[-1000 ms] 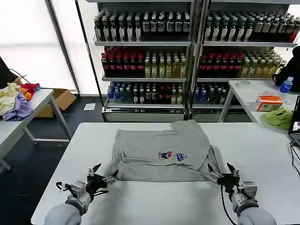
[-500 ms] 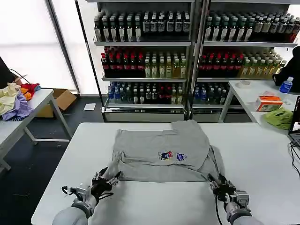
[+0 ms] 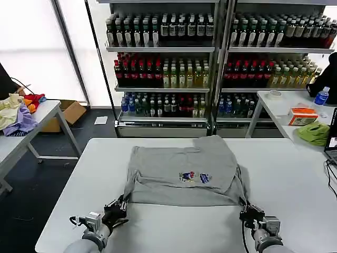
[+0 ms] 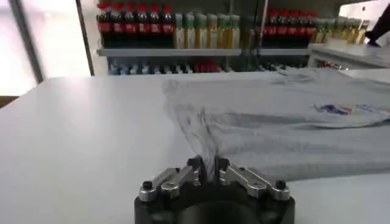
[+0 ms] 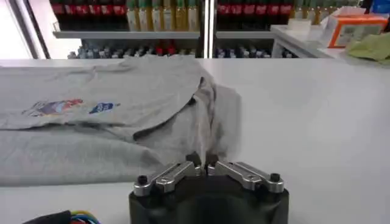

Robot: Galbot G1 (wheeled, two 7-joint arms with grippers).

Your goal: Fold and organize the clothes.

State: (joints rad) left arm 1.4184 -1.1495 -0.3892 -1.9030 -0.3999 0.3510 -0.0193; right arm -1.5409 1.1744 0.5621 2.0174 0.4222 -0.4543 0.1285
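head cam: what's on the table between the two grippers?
The near edge of the light grey short-sleeved shirt; left gripper and right gripper pinch its near corners.

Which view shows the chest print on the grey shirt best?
The head view: the chest print faces the camera on the shirt. In the right wrist view it lies slanted and stretched; in the left wrist view it is a thin streak.

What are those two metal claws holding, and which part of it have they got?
Both hold the grey shirt. The left gripper pinches the near left corner of its bottom edge, and the right gripper pinches the near right corner, fingers shut on fabric.
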